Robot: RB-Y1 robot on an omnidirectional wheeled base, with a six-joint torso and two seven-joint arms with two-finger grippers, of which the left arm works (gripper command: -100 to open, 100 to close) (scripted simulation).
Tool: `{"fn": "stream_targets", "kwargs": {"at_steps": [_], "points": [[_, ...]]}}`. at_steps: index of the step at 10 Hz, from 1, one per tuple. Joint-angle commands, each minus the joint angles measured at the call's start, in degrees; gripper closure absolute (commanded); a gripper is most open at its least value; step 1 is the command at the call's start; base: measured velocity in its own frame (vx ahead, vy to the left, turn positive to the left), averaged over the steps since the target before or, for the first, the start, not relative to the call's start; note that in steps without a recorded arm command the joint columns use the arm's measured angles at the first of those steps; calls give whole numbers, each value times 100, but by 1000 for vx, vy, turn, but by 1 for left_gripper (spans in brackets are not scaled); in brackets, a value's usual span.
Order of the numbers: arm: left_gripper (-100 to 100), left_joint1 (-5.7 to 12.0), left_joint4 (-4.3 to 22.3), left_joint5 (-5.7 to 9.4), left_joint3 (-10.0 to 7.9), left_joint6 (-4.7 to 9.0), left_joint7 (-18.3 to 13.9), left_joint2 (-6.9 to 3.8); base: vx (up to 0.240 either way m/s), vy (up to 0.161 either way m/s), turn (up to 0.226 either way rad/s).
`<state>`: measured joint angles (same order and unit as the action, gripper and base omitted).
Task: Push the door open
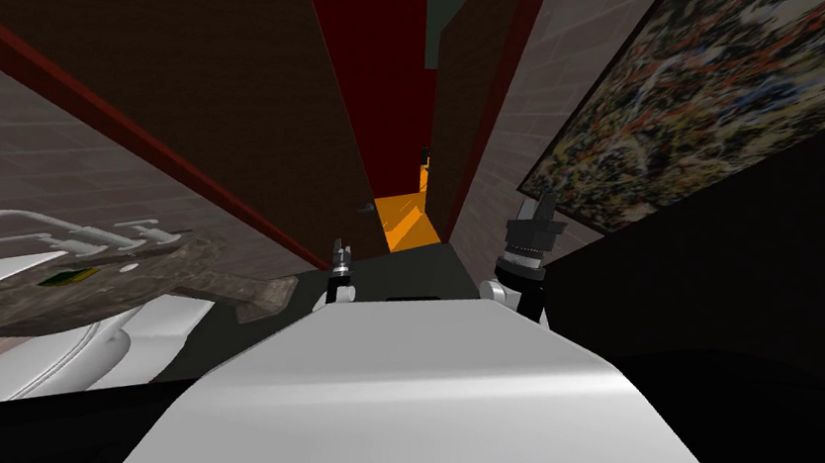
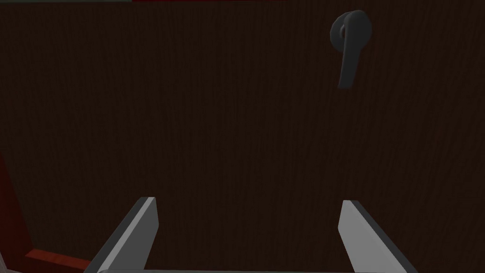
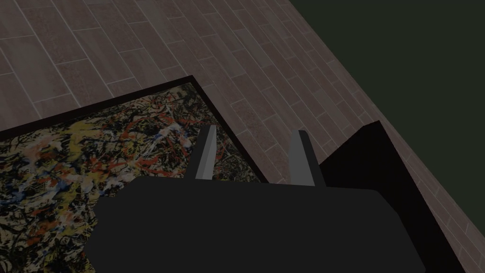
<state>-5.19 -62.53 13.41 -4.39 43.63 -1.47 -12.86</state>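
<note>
**LEFT TOOL FACING DOOR; DOOR AJAR**

**1. What each view adds**
- Left wrist view: the left dark brown door [image 2: 213, 118] is a flat panel straight ahead of the left tool [image 2: 247, 201]. This view also shows the dark grey lever handle [image 2: 350, 47], its lever pointing back toward the tool. A strip of red frame [image 2: 52, 260] lies close beside the base of one finger.
- Head view: a narrow gap runs along the door's free edge, on the right-hand side of the left tool. Orange floor [image 1: 405, 224] is visible through the gap. Both arms are low in front of the doors.

**2. Count**
- Doors: two.
- Handles: one.
- Tools: two, each with two fingers [image 2: 142, 227].

**3. Tool state**
- Left tool: fingers spread wide with nothing between them. The pictures do not show whether the fingertips touch the door.
- Right tool [image 3: 253, 129]: raised to the right of the gap. Its fingers are parted, less widely than the left tool's, and hold nothing.

**4. Position of the door relative to the tool**
- The door panel lies directly beyond the left tool's fingertips.
- The handle is farther along the panel, well past the fingertips. It is roughly in line with the finger that is farther from the red frame strip.
</note>
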Motion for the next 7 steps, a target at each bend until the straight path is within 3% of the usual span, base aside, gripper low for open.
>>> {"fn": "stream_targets", "kwargs": {"at_steps": [1,7], "points": [[-100,97,246,26,-4,70,-39,-40,64,7,-32],[-100,432,1177,145,-20,285,-174,-183,105,-11,-54]]}}
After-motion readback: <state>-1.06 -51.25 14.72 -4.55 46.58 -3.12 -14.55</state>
